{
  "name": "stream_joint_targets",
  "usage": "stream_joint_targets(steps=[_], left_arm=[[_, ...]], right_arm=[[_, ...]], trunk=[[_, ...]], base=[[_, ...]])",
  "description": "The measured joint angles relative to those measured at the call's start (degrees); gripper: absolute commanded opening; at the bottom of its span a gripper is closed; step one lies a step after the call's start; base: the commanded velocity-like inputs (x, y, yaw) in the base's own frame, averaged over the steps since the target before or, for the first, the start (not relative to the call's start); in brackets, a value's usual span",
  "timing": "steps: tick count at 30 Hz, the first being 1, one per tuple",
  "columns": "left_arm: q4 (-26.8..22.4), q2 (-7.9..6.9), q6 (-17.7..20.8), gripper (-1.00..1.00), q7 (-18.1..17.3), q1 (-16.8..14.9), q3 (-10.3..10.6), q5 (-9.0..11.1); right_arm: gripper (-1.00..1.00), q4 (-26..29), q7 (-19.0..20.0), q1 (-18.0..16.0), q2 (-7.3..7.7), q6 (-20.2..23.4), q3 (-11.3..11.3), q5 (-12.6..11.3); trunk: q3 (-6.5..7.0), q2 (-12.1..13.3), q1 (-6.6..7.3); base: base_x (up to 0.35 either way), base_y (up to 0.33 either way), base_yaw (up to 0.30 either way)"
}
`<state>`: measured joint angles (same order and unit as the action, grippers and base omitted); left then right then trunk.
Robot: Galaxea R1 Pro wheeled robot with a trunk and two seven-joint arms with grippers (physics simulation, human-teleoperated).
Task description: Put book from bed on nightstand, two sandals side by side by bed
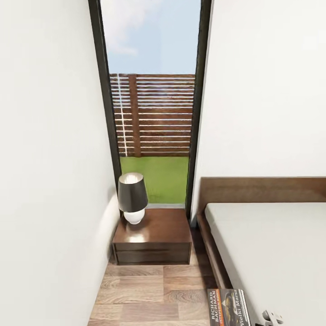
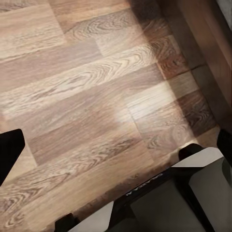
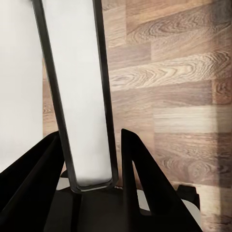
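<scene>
The book [image 1: 227, 307] is clamped in the right claw [image 3: 92, 164] and hangs over the floor [image 1: 145, 290] in the aisle beside the bed [image 1: 271, 244], cover up in the head view, with the author's name readable along its orange band. In the right wrist view it shows edge-on, a pale strip of page edges in a thin dark cover, running between the two dark fingers [image 3: 140, 179], which sit close on either face. The step in hand looks like carrying it to the nightstand [image 1: 153, 237], which stands ahead against the window [image 1: 151, 113] wall, just beside the bed's headboard corner. To do it well, I would aim for the bare front half of the glossy top, because the lamp [image 1: 132, 198] takes the back left corner and a wide swing could knock it. I would also bring the book level and low before letting go, so it lands flat instead of tipping off the edge. The right arm seems held low and close to the body, its white wrist fittings near the bed's edge. The left wrist view looks down on floor planks and the robot's own base; whether the left claw is apart or together, I cannot tell. The sandals are yet to be dealt with.
</scene>
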<state>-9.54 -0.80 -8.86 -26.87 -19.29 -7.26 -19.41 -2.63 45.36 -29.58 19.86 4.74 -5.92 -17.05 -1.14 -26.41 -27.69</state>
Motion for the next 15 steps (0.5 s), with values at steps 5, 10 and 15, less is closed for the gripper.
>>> stream_joint_targets(steps=[5,10,15], left_arm=[[0.0,0.0,0.0,1.0,0.06,0.0,0.01,0.04],[-0.01,0.0,0.0,1.0,0.06,0.0,-0.05,0.06],[0.0,0.0,0.0,1.0,0.05,0.0,-0.08,0.07]], right_arm=[[-1.0,0.0,0.0,-0.03,0.0,-0.01,-0.03,0.02],[-1.0,0.0,-0.06,-0.01,0.0,0.0,-0.03,0.06],[-1.0,0.0,-0.09,-0.02,0.0,-0.03,-0.07,0.08]], trunk=[[0.0,0.0,0.0],[0.0,0.0,0.0],[0.0,0.0,0.0]], base=[[0.328,0.0,0.0],[0.328,0.0,0.0],[0.328,0.0,0.0]])
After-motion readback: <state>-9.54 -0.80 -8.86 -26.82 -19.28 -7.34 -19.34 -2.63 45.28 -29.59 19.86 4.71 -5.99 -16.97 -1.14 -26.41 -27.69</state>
